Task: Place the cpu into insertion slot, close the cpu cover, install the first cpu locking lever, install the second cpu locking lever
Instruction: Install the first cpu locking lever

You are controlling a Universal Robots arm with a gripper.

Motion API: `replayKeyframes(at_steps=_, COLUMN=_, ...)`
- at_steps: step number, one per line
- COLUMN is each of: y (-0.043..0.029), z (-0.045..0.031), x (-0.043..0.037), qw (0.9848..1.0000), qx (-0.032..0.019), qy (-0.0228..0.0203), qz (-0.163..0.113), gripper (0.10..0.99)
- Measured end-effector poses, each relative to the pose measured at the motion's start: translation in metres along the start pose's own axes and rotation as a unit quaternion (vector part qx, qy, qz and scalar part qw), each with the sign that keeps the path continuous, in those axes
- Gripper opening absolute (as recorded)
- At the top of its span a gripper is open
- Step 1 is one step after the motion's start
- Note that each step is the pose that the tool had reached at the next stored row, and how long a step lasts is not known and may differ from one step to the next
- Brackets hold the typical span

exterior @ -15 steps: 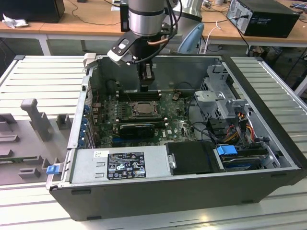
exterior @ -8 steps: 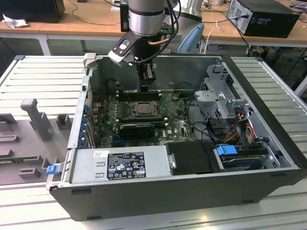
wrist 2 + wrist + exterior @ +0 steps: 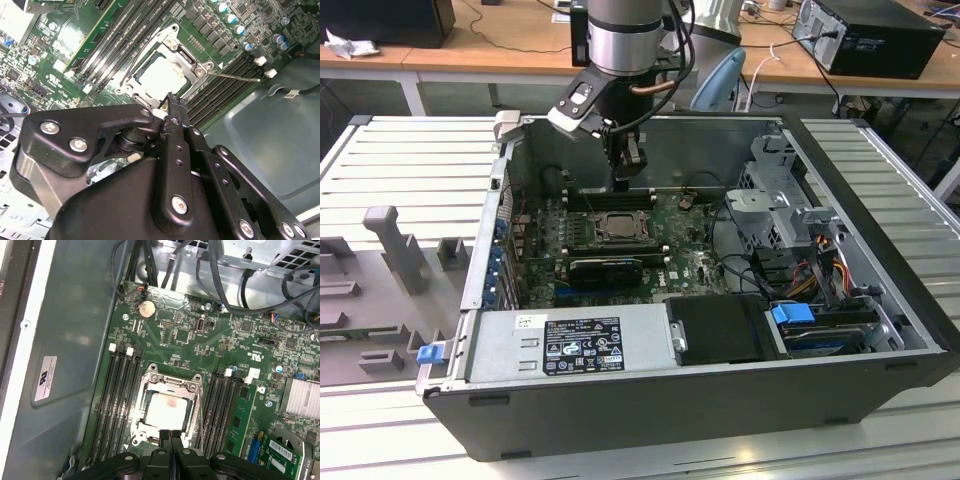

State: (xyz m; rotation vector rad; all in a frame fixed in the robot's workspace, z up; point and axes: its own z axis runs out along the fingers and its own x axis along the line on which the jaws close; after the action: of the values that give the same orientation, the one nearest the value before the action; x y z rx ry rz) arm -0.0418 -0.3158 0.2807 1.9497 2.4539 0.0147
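1. Now, in the exterior view, the arm is seen reaching down from above into an open computer case (image 3: 720, 410) laid on a slatted table (image 3: 400, 160). The gripper (image 3: 623, 186) is held just above the far edge of the insertion slot (image 3: 618, 226), which is set in the green motherboard (image 3: 692, 262) behind a grey power supply (image 3: 570, 345). The fingers are shown drawn together, with nothing between them.

2. In the second wrist view, the gripper (image 3: 172, 99) is pictured with its fingers (image 3: 176, 120) pressed together and empty, the tips poised at the socket's near edge. The cpu (image 3: 161, 76) is seen seated in the socket, its pale face framed by the cpu cover (image 3: 192, 67), which is lowered over it. A thin metal lever (image 3: 235, 76) is seen jutting from the socket's corner across the memory slots (image 3: 220, 95).

3. In the first wrist view, the cpu (image 3: 167, 410) is again shown lying flat in the socket under the silvery cpu cover (image 3: 172, 384), between two banks of memory slots (image 3: 117, 400). The gripper (image 3: 171, 434) is seen just at the socket's edge, its fingers (image 3: 176, 450) pressed together with nothing pinched. A coin battery (image 3: 146, 309) is seen farther along the board.
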Motion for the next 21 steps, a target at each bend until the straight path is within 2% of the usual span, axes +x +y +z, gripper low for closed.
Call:
replayKeyframes(at_steps=10, y=0.0000, z=0.0000, x=0.0000, qw=0.9996, qx=0.0000, qy=0.0003, qz=-0.028, gripper=0.106)
replayKeyframes(at_steps=21, y=0.0000, z=0.0000, x=0.0000, qw=0.9980, qx=0.0000, qy=0.0007, qz=-0.064, gripper=0.106)
